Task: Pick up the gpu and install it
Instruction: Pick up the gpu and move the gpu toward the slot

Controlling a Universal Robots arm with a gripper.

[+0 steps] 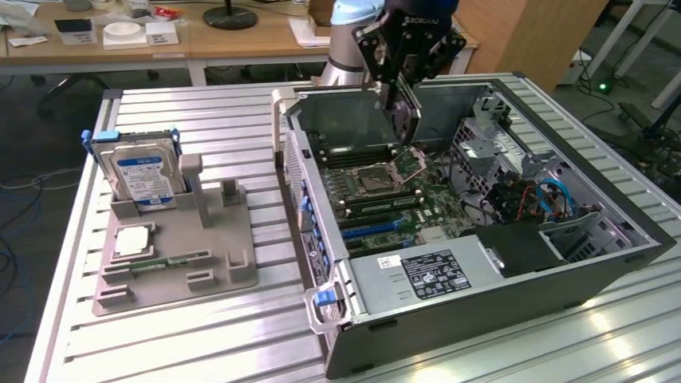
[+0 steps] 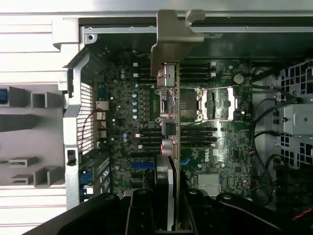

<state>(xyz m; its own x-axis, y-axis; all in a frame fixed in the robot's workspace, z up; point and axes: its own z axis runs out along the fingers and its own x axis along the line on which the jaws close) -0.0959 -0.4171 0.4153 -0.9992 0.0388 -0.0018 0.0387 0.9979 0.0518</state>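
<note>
Slatted metal desk (image 1: 191, 351). Exterior view's left: grey fixture (image 1: 175, 263) carrying a hard drive (image 1: 143, 179). Exterior view's right: open computer case (image 1: 596, 263); above its motherboard (image 1: 426, 203), end effector (image 1: 403, 88) pinching the gpu (image 1: 406, 120) edge-down. Risk, as judged: a card misaligned with its slot could jam or slip.

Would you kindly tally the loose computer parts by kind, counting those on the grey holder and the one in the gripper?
Hard drive: 1
Processor chip: 1
Memory stick: 1
Gpu, clamped in the gripper above the open case: 1
Total: 4
</note>
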